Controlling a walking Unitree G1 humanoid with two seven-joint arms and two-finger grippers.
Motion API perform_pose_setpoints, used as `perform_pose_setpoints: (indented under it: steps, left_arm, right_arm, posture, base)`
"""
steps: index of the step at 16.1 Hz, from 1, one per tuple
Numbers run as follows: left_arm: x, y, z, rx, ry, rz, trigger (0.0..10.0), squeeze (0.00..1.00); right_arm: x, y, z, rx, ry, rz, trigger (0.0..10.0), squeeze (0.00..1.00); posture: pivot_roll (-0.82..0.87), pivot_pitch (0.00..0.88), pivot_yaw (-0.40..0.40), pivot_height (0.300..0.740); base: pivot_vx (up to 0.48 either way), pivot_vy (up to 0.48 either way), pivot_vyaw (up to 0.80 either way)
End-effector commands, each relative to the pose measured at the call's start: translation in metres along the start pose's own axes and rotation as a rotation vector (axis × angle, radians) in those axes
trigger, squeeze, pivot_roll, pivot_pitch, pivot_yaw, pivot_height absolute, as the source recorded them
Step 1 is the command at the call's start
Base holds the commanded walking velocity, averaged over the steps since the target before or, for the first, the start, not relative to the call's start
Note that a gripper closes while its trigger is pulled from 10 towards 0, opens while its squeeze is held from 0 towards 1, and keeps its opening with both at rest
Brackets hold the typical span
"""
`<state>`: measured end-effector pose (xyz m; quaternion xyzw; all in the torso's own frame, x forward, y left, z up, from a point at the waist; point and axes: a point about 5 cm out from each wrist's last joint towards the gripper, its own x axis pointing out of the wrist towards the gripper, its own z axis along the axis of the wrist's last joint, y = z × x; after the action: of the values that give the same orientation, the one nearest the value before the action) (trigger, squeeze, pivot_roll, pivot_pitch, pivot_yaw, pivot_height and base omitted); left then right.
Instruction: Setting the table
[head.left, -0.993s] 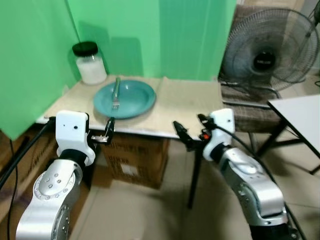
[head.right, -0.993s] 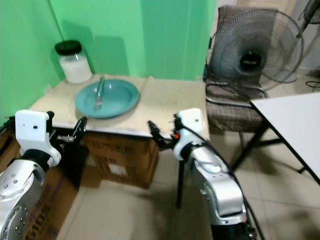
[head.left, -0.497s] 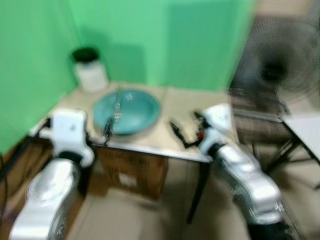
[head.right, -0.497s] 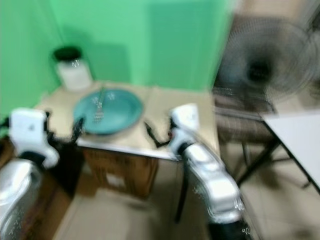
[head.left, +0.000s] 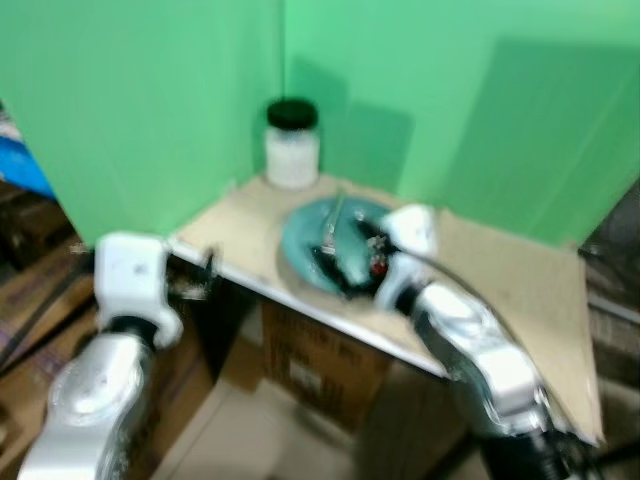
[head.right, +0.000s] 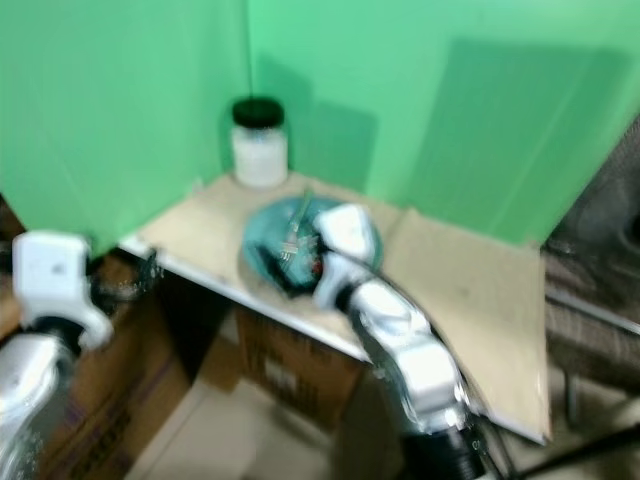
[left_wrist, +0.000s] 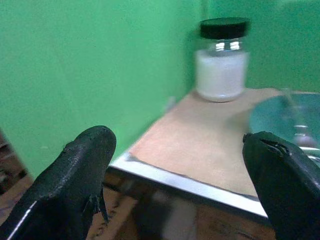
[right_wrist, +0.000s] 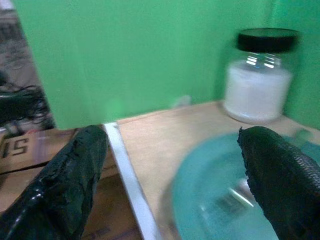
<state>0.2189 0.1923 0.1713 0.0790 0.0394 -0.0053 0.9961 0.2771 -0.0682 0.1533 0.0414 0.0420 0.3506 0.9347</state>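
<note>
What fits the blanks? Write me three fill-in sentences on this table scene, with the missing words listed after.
1. The fork lies in the teal ____.
2. The jar of white stuff has a ____ lid.
3. The right gripper, fingers open, reaches over the table, while the left gripper sits off its ____ edge.

Missing words: plate; black; near
</note>
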Motion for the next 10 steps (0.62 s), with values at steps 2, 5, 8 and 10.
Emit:
perform_pose_setpoints:
  steps: [2, 5, 8, 10]
  left_arm:
    - [0.002, -0.009, 0.004, 0.002, -0.020, -0.040, 10.0, 0.00]
    - [0.004, -0.011, 0.004, 0.012, -0.017, -0.067, 10.0, 0.00]
    - [0.003, -0.013, 0.004, 0.019, -0.009, -0.094, 10.0, 0.00]
    - [0.003, -0.014, 0.003, 0.025, -0.001, -0.116, 10.0, 0.00]
  right_arm:
    - [-0.007, -0.013, 0.000, -0.008, 0.001, -0.049, 10.0, 0.00]
    - [-0.008, -0.014, -0.002, 0.008, 0.018, -0.064, 10.0, 0.00]
    - [-0.009, -0.015, -0.006, 0.015, 0.040, -0.082, 10.0, 0.00]
    - [-0.009, -0.014, -0.010, 0.021, 0.066, -0.092, 10.0, 0.00]
  posture:
    - [0.05, 0.000, -0.024, 0.740]
    - [0.05, 0.000, -0.010, 0.740]
    - [0.04, 0.000, 0.001, 0.740]
    - [0.04, 0.000, 0.011, 0.740]
  base:
    - [0.308, 0.000, 0.00]
    - [0.311, 0.000, 0.00]
    - [0.310, 0.000, 0.00]
    - [0.311, 0.000, 0.00]
